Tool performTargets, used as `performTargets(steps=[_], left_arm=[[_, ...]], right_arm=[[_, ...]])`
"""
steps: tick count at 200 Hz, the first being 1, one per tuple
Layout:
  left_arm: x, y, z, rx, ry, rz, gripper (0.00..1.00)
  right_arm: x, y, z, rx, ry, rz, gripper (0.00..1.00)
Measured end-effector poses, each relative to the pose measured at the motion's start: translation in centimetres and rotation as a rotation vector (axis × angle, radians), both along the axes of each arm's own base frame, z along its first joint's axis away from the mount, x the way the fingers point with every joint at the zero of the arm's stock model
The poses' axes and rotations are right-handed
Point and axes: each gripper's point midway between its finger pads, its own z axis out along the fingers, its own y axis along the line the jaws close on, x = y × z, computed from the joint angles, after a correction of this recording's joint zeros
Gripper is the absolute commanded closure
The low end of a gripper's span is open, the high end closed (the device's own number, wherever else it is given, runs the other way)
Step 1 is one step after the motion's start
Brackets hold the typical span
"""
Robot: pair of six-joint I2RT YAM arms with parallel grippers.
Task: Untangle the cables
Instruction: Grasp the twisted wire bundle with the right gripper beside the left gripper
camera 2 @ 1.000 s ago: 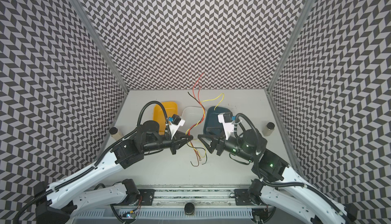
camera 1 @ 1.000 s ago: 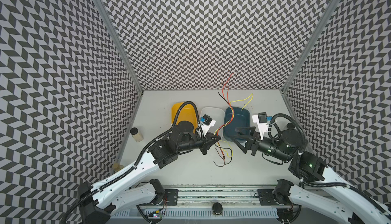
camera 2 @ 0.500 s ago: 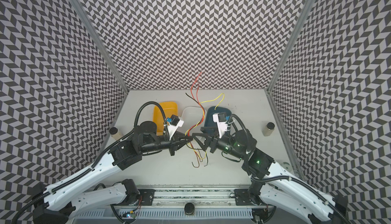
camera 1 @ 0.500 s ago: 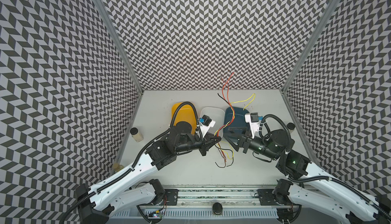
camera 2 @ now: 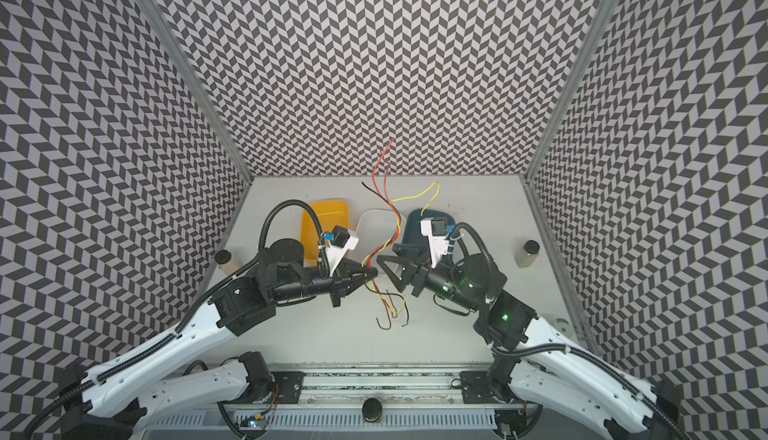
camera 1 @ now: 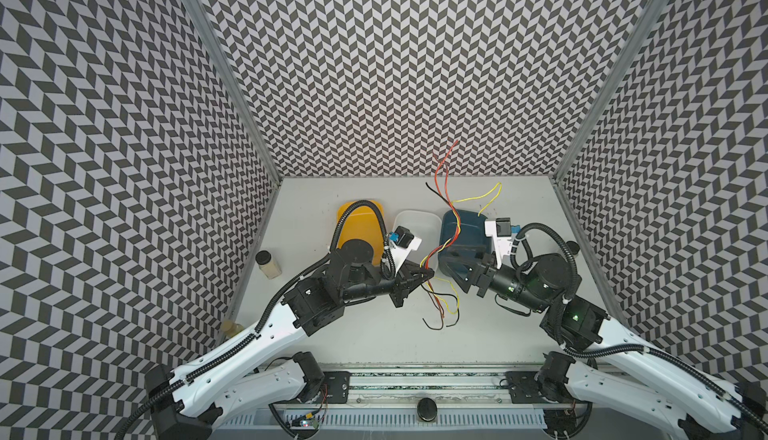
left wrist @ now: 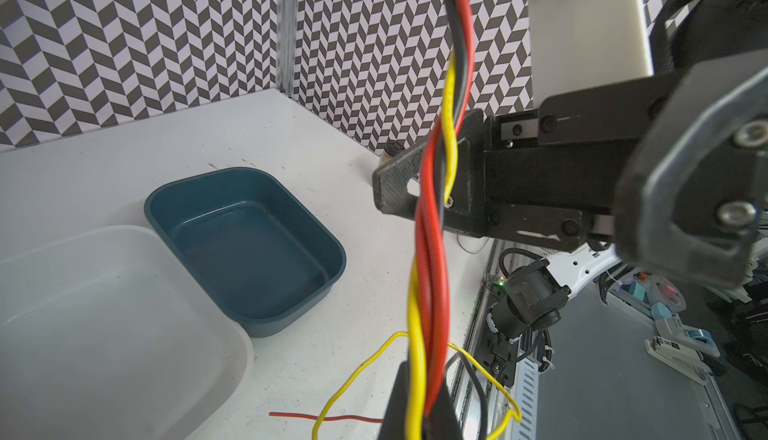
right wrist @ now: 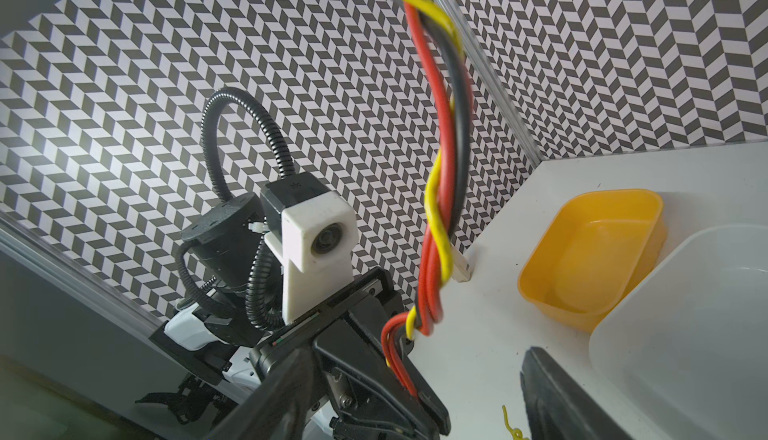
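The left gripper (camera 1: 429, 278) is clamped tight on the cables (left wrist: 434, 226) and holds them off the table (camera 1: 374, 334), so the bundle rises from its jaws through the middle of both top views toward the back wall. The right gripper (camera 2: 388, 258) faces it from the right with its jaws wide apart and nothing between them. It is just beside the bundle, but whether a finger touches it I cannot tell. As I judge it, the untangling has barely begun. Red, black and yellow strands wind round each other along the held stretch, and no cable lies apart by itself. What remains is to pick one strand and draw it out of the twist, then to free the others. The top views alone show the full run. The upper ends fan out near the back wall, and the lower ends (camera 1: 441, 313) trail in loops on the table at centre frame. The left wrist view shows the twist close up, with a right finger behind it, and at lower left the dark blue tub (left wrist: 249, 251) and the white tub (left wrist: 104, 313), both empty. The right wrist view shows the left jaws pinching the bundle at lower centre, and at right the orange tub (right wrist: 594, 251), also empty.
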Motion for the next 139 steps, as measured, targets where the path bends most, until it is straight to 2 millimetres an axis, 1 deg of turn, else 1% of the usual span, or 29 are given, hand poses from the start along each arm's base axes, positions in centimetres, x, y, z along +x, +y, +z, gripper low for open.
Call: performTargets(steps=[11,21,26,44,66,84,106,110,115,139], left_arm=[[0.0,0.0,0.0,-0.001,0.000,-0.003,1.00],[-0.1,0.0,0.1,-0.002,0.000,-0.005,1.00],[-0.1,0.0,0.1,-0.003,-0.001,-0.006,1.00],[-0.2,-0.1,0.1,-0.003,0.000,-0.009,1.00],[-0.2,-0.1,0.1,-0.003,0.001,-0.013,1.00],[-0.2,-0.1,0.0,-0.003,0.002,-0.014,1.00],[-0.2,-0.1,0.0,-0.001,0.003,-0.014,1.00],[-0.2,-0.1,0.0,-0.002,0.003,-0.015,1.00],[-0.2,-0.1,0.0,-0.002,0.003,-0.014,1.00],[-0.2,-0.1,0.0,-0.002,0.002,-0.014,1.00]], right_arm=[[0.1,0.0,0.0,-0.001,0.001,-0.003,0.26],[0.2,0.1,-0.1,0.000,0.000,-0.004,0.38],[0.2,0.2,0.0,0.003,0.000,-0.003,0.42],[0.3,0.7,-0.2,-0.003,-0.001,0.013,0.50],[0.5,1.6,-0.6,-0.025,0.005,0.042,0.64],[0.3,2.0,-0.3,-0.031,-0.009,0.064,0.72],[0.1,2.0,0.5,-0.024,-0.038,0.073,0.89],[0.0,2.0,0.5,-0.025,-0.045,0.073,0.93],[0.0,2.1,0.6,-0.024,-0.051,0.075,1.00],[-0.1,2.2,0.8,-0.031,-0.069,0.083,1.00]])
